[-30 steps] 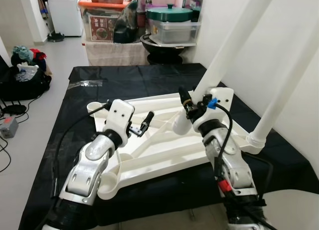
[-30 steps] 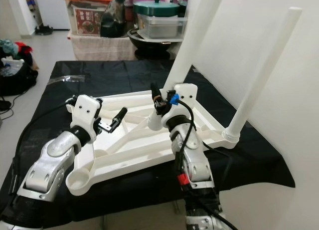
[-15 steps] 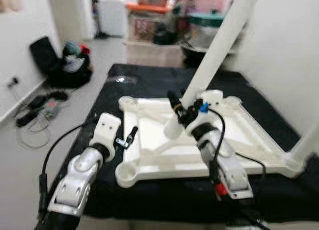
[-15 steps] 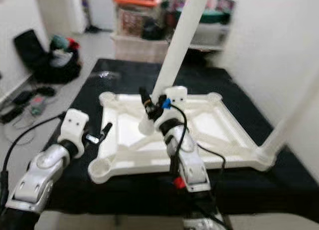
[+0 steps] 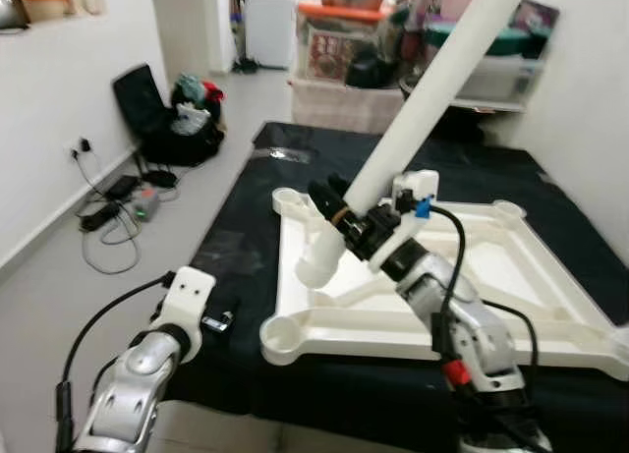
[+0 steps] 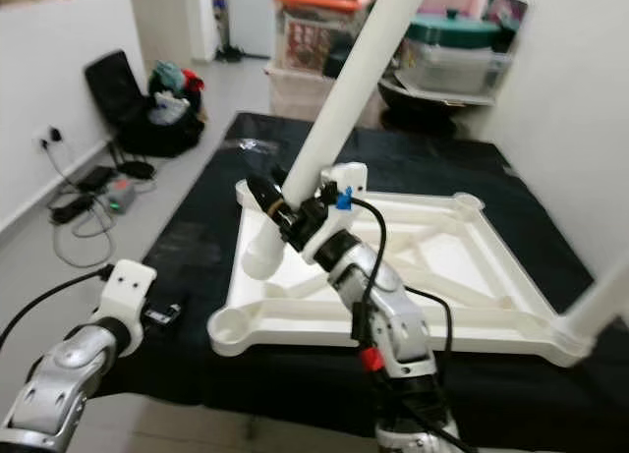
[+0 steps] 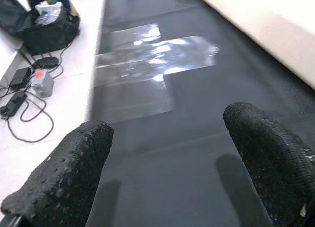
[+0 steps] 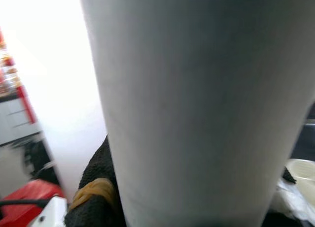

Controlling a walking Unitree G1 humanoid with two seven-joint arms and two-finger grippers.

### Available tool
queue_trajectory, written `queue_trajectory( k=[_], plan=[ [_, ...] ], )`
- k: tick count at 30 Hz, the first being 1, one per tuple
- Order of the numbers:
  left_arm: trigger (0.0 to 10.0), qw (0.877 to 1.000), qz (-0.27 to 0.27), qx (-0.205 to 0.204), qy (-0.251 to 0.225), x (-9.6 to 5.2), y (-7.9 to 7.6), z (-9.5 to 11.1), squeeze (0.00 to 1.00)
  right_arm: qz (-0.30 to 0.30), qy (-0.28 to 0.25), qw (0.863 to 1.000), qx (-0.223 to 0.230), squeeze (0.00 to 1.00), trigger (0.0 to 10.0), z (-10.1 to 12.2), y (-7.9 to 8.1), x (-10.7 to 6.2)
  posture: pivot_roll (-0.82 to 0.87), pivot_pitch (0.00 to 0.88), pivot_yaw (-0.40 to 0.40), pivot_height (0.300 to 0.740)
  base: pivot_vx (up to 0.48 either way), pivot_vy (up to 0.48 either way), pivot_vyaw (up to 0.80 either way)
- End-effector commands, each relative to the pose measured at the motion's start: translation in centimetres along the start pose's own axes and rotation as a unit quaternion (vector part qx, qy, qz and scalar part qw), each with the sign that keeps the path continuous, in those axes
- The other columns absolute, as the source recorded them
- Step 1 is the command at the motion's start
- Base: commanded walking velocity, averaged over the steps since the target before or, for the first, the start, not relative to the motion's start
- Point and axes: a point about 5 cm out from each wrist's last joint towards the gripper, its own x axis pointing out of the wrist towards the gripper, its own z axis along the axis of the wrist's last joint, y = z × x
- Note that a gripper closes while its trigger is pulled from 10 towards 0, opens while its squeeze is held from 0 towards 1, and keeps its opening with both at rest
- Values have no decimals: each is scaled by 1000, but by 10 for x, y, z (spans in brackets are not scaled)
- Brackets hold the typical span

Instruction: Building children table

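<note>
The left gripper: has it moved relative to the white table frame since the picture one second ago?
Yes. The left gripper was over the white table frame near its left side; now it is off the frame, over the black cloth beside the frame's near-left corner socket.

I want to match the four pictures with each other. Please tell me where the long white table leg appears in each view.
Left eye view: table leg slants from top right down to the centre, held by the right gripper.
Right eye view: leg slants from top centre down to the left-centre.
Left wrist view: not in it.
Right wrist view: leg spans most of the picture.
Shared landmark: the white table frame, seen in both eye views.
</note>
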Motion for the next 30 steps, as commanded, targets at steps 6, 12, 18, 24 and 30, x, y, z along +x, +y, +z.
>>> queue_trajectory(
  k=[6, 12, 18, 24, 30],
  plan=[
    [10000, 1000, -7, -2, -5, -1, -2, 0, 0, 34, 6, 999, 11, 0, 0, 2, 9, 0, 111, 0, -127, 740, 0, 315, 0],
    [10000, 1000, -9, 4, -3, 1, -3, 0, 0, 57, 28, 998, -2, 0, 0, -3, 10, -5, 113, 0, -122, 740, 0, 0, 0],
    [10000, 1000, -12, 9, -3, 1, -3, 1, 0, 55, 66, 995, -46, 0, 0, -9, -9, -21, 117, 0, -124, 740, 0, 0, 0],
    [10000, 1000, -14, 13, -5, 2, -4, 1, 0, 25, 85, 994, -66, 0, 0, -6, -30, -39, 108, 0, -114, 740, 0, 0, 0],
    [10000, 1000, -22, 16, -8, 4, -9, 3, 0, -3, 101, 991, -92, 0, 0, -13, -36, -45, 107, 0, -105, 740, 0, 0, 0]
  ],
)
